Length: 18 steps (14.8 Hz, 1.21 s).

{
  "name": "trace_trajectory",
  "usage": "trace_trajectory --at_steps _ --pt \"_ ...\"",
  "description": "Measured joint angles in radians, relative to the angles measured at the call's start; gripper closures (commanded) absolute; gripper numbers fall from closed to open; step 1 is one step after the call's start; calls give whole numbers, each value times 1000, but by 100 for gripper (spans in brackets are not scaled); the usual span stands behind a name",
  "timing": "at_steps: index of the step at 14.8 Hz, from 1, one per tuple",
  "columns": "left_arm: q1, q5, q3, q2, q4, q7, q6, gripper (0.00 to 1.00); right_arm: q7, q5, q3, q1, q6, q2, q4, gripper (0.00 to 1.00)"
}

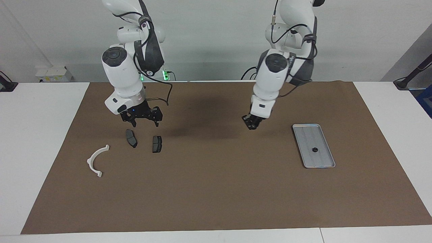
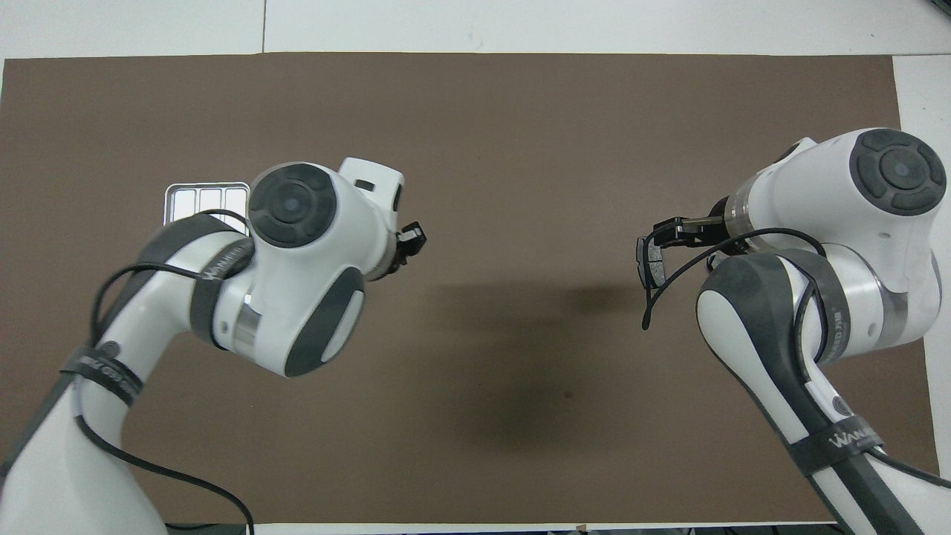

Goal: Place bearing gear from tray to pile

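Note:
The silver tray (image 1: 308,135) lies toward the left arm's end of the table. A small black bearing gear (image 1: 314,150) rests in it. In the overhead view only a corner of the tray (image 2: 204,197) shows, and my left arm hides the gear. My left gripper (image 1: 251,126) hangs partly open and empty over the bare mat, between tray and pile; it also shows in the overhead view (image 2: 409,239). The pile holds a white bracket (image 1: 96,160) and two dark pads (image 1: 131,138) (image 1: 157,144). My right gripper (image 1: 145,123) is open, well above the pads.
A brown mat (image 1: 216,189) covers most of the white table. One dark pad (image 2: 650,264) shows in the overhead view beside my right gripper (image 2: 672,232); my right arm hides the rest of the pile there.

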<state>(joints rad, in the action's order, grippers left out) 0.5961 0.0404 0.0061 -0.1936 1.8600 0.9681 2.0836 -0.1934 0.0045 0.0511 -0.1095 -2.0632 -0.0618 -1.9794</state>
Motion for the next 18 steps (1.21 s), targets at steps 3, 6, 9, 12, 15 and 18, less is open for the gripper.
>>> trace_trajectory --at_steps 3,6,9,12,15,18 --pt "66 -26 3 -79 4 100 81 100 -2 0 -2 1 0 -3 1 0" --pt "67 -29 14 -151 18 103 172 100 -2 0 -3 2 0 -2 1 0" --pt "67 -29 17 -165 51 103 239 100 -2 0 -3 2 0 -1 2 0" --pt "67 -29 17 -165 62 103 257 100 -2 0 -3 2 0 -1 2 0" --pt "67 -30 16 -165 91 103 314 84 -2 0 -3 0 0 -1 2 0" --pt "67 -30 14 -164 116 103 342 2 -7 0 -2 -1 0 -1 2 0"
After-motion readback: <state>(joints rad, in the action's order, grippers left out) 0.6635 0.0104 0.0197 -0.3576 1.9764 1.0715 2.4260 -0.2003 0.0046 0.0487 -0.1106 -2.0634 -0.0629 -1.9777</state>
